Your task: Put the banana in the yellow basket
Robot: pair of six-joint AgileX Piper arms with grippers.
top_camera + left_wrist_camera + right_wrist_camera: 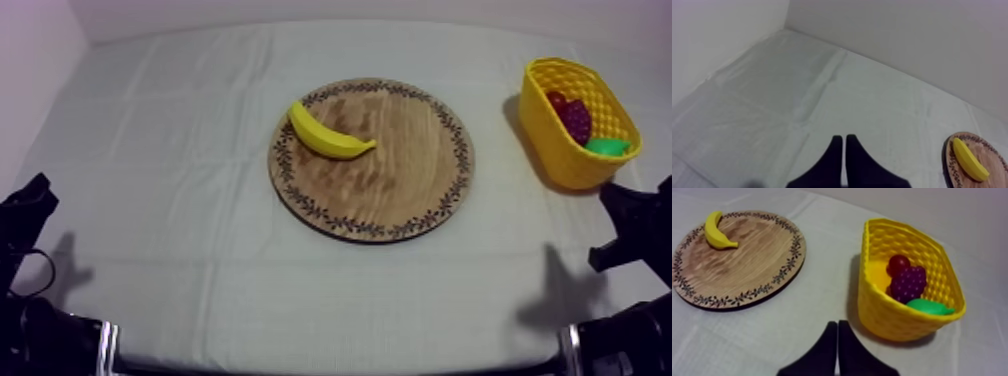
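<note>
Green pear (pixel 929 307) (half-hidden) in basket (pixel 887 314)

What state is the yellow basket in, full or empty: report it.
Partly filled. The yellow basket holds a small red fruit, a bunch of grapes and a green fruit; bare yellow inside shows beside them.

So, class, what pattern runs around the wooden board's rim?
A dark leafy vine band on the wooden board; clearest in the right wrist view.
</note>
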